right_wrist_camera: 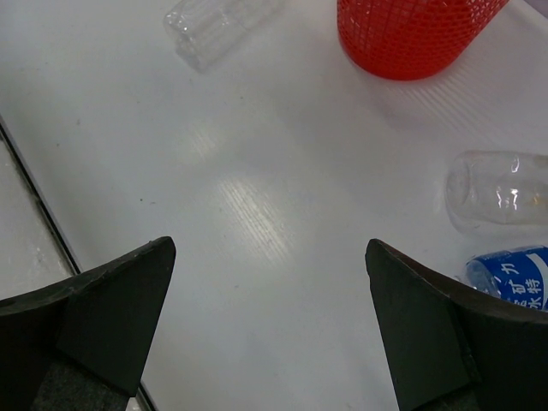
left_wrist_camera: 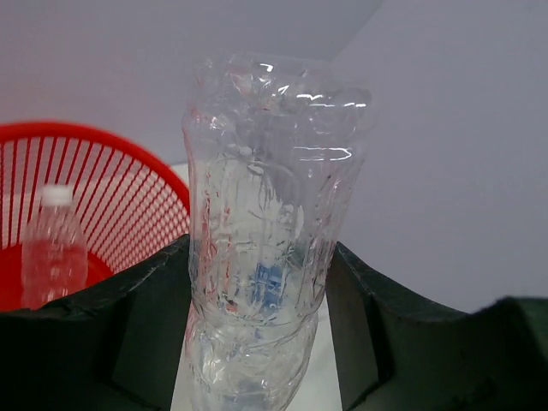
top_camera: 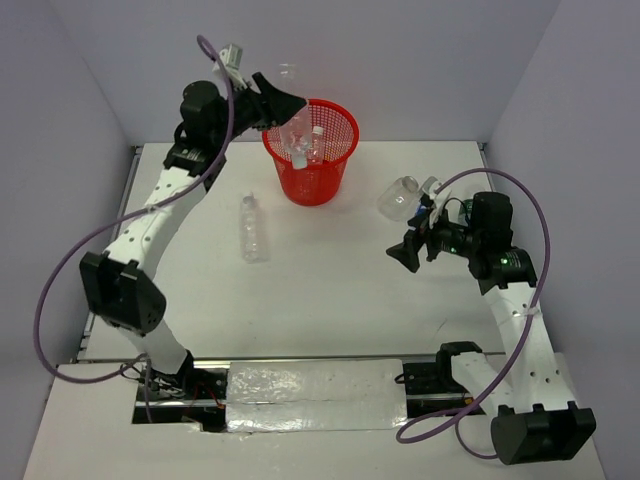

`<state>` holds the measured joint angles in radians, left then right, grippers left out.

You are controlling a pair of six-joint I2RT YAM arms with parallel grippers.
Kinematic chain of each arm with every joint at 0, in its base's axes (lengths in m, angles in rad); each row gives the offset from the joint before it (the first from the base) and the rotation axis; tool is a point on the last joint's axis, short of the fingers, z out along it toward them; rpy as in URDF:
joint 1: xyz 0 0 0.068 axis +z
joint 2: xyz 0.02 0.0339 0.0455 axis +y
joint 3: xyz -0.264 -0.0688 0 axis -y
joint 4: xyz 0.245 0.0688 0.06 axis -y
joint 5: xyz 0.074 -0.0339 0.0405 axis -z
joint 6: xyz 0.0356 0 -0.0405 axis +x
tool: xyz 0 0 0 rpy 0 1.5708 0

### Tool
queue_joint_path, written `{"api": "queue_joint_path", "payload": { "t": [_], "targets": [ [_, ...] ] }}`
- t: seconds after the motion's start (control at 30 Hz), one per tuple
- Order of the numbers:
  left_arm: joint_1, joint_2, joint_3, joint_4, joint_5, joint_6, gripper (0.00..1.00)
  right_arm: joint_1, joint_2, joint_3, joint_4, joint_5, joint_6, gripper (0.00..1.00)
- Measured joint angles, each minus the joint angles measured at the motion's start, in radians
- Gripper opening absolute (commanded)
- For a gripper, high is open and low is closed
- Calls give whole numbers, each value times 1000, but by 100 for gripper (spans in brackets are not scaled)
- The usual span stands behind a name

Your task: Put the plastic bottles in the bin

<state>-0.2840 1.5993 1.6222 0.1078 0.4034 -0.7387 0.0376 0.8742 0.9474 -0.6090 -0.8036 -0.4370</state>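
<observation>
Our left hand (left_wrist_camera: 257,291) pinches a clear bottle (left_wrist_camera: 270,197) high by the bin (top_camera: 312,180) rim, poised for dropping in; our right hand (right_wrist_camera: 267,257) hangs spread above the worktop (top_camera: 330,290) near a lying bottle (top_camera: 398,197)

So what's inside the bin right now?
At least one clear white-capped bottle stands in the bin. Its near wall hides the floor, so more may lie there.

White table (top_camera: 330,290) filling middle of scene, catching soft glare. Pale grey-lilac walls (top_camera: 420,60) closing in on far, left and right sides. Crinkled plastic sheet (top_camera: 315,385) lying flat along near edge, shining unevenly.
</observation>
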Motion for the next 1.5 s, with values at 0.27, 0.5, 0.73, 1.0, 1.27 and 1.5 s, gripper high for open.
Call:
{"api": "queue_joint_path", "payload": {
  "t": [0.27,0.5,0.73,1.0,1.27,1.5],
  "targets": [
    [-53,279,240,48,-195,56,46,-24,-31,-19,-7,0,-4,100],
    [-72,429,315,40,-361,137,97,-24,-44,-29,-10,3,-3,100],
    [-100,451,365,26,-407,191,100,-25,-3,-68,55,106,113,100],
    [-103,371,334,-53,-413,243,99,-25,252,-31,141,450,381,99],
    [-93,-137,-17,-92,-473,296,99,-33,520,116,214,776,564,98],
    [-58,-582,-429,-177,-510,262,99,-80,800,290,249,883,583,95]
  ]
}}
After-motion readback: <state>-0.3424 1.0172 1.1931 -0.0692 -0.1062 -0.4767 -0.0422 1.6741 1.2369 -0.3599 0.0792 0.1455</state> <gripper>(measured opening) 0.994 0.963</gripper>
